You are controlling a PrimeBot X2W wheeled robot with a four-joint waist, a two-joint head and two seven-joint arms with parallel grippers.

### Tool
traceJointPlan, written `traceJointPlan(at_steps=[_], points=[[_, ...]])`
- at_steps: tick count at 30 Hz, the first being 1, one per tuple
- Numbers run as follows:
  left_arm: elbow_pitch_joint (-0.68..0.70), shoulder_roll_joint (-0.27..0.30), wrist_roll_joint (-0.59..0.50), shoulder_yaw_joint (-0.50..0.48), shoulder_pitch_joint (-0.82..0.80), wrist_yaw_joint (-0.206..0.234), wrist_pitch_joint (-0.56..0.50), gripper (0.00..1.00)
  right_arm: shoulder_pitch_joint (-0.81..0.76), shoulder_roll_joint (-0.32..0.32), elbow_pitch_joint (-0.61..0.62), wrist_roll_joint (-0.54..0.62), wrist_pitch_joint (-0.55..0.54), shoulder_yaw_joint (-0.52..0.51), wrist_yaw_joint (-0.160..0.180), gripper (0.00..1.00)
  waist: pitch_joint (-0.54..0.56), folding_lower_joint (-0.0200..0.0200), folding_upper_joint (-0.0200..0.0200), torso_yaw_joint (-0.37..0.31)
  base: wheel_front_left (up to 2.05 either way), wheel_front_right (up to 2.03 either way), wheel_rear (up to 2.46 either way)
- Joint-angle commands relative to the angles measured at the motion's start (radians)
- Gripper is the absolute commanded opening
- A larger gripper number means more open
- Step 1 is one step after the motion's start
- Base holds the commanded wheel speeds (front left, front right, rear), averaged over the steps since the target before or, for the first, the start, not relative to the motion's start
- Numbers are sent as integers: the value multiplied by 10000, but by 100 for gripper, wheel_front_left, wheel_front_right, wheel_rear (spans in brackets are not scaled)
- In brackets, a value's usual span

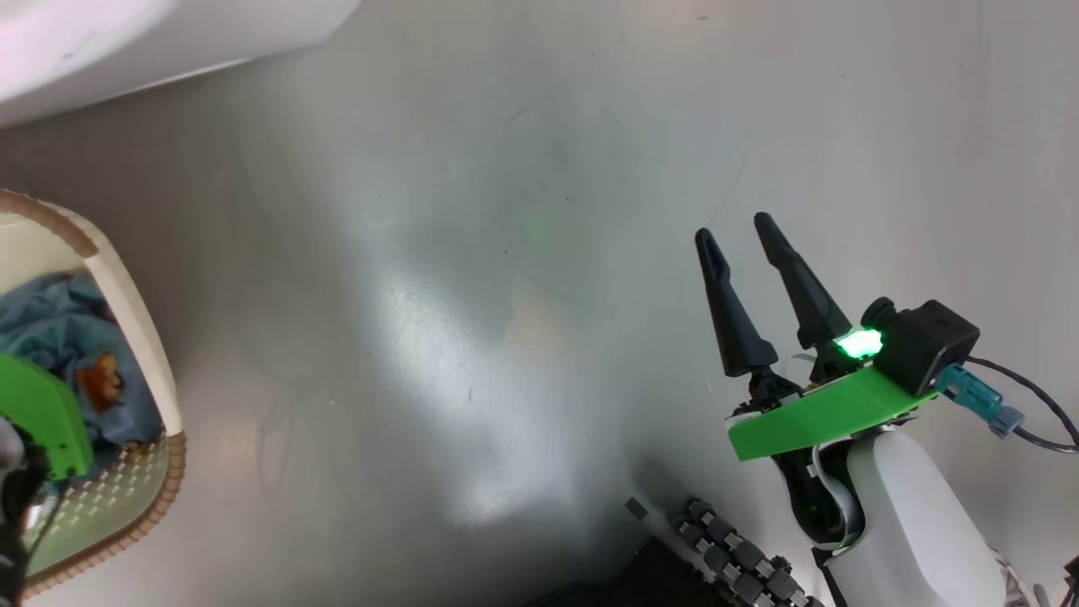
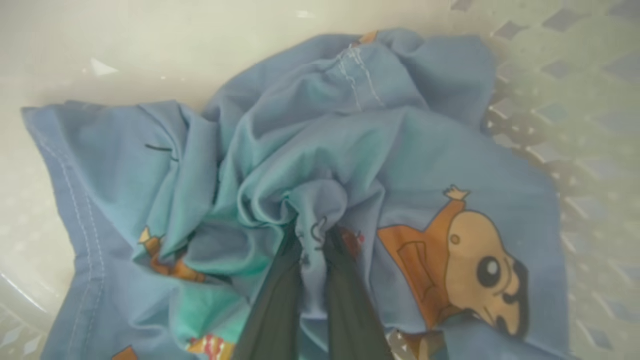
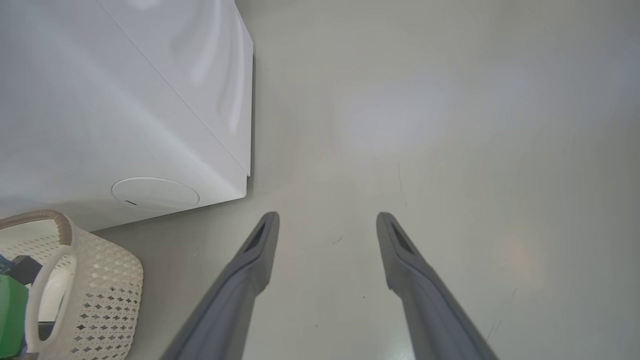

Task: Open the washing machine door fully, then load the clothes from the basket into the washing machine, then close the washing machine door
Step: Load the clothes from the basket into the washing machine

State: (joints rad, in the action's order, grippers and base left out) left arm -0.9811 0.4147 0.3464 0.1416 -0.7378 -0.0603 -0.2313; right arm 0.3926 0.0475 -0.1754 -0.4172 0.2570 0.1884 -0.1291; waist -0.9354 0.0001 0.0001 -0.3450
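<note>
Where the left pincer [image 2: 315,236] reaches down into the laundry basket [image 2: 575,80], its two dark fingers stand almost together and pinch a raised fold of the light-blue cartoon-print garment [image 2: 320,135] between them. Creases in the fabric run toward the pinch point. The garment lies bunched on the basket bottom, with one stitched hem beside the smooth wall and the opposite edge against the perforated wall. One piece can be counted; whether others lie beneath it cannot be told. One whole cartoon figure shows on the fabric, with parts of several more.

In the head view, the one basket sits at the left edge, cut off by the frame, with its brown woven-look rim toward the open floor [image 1: 472,278].

The right pincer [image 1: 733,229] hangs over bare floor, well apart from the basket. Its two fingers are spread wide with nothing between them. Open floor extends ahead of it and to both sides.

Farther off, one white washing machine [image 3: 100,100] stands on the floor, its lower corner just beyond the basket. One round filter cap [image 3: 155,194] sits low on its panel, near the basket rim. Beyond the machine's corner edge the floor runs open.
</note>
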Motion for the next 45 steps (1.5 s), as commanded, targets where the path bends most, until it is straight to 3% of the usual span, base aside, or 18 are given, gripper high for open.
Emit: traceJointPlan(at_steps=[1, 20, 28, 45], points=[[-14, 161, 138, -217, 285, -79, 277, 0, -353, 28, 147, 52, 48, 114, -16, 100, 156, -1, -1, 106, 0, 0, 0], [-626, -1226, 769, -220, 1329, -493, 4259, 0, -616, 28, 118, 1103, 48, -600, -16, 100, 2247, -1, -1, 1254, 0, 0, 0], [-319, -1595, 998, -463, 1864, -519, 4877, 0, -855, 127, 101, 1395, 48, -775, -16, 100, 3202, -1, -1, 1754, 0, 0, 0], [4405, -2658, 135, -1952, 4795, -190, 4930, 0, -1484, 479, -100, 1543, 48, -850, -16, 100, 5351, -1, -1, 2345, 0, 0, 0]])
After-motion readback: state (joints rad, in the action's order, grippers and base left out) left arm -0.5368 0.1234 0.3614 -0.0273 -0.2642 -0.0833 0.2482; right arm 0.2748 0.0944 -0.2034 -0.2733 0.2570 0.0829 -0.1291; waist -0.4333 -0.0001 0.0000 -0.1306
